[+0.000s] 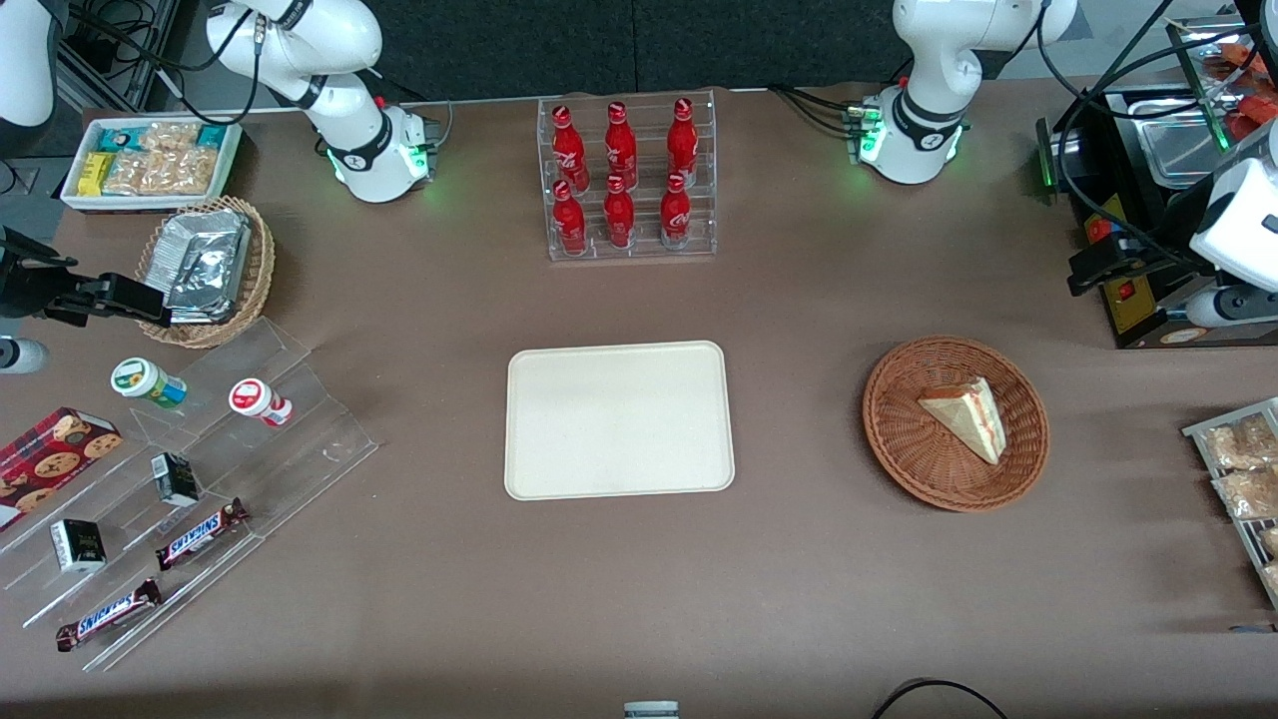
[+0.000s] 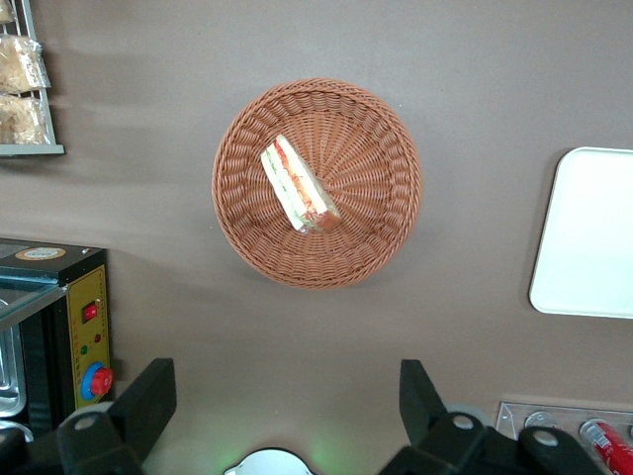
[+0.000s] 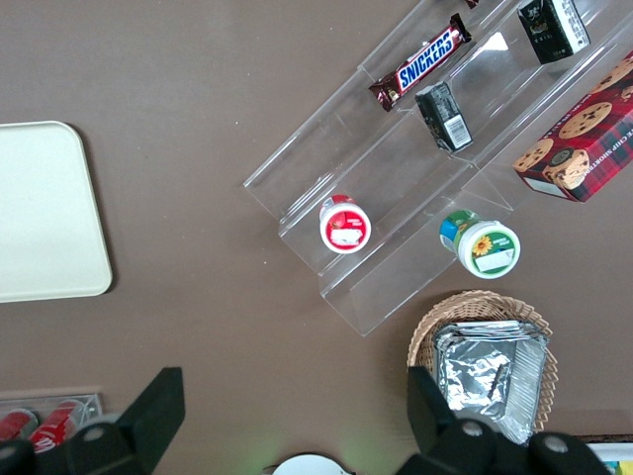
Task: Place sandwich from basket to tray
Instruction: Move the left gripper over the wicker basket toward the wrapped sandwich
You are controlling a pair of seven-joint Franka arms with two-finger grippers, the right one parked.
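Observation:
The sandwich (image 1: 966,414), a pale bread wedge with red, orange and green filling, lies in the round reddish-brown wicker basket (image 1: 899,454). The cream tray (image 1: 619,419) lies flat at the table's middle, beside the basket, and holds nothing. My left gripper (image 1: 1093,265) hangs open and empty above the table, farther from the front camera than the basket, toward the working arm's end. In the left wrist view the sandwich (image 2: 300,188) and basket (image 2: 381,223) lie well ahead of the spread gripper (image 2: 285,384), with the tray (image 2: 588,237) beside them.
A clear rack of red bottles (image 1: 629,180) stands farther from the front camera than the tray. A black appliance (image 1: 1138,200) stands beside my gripper and shows in the wrist view (image 2: 59,327). A rack of snack packets (image 1: 1238,469) lies at the working arm's end.

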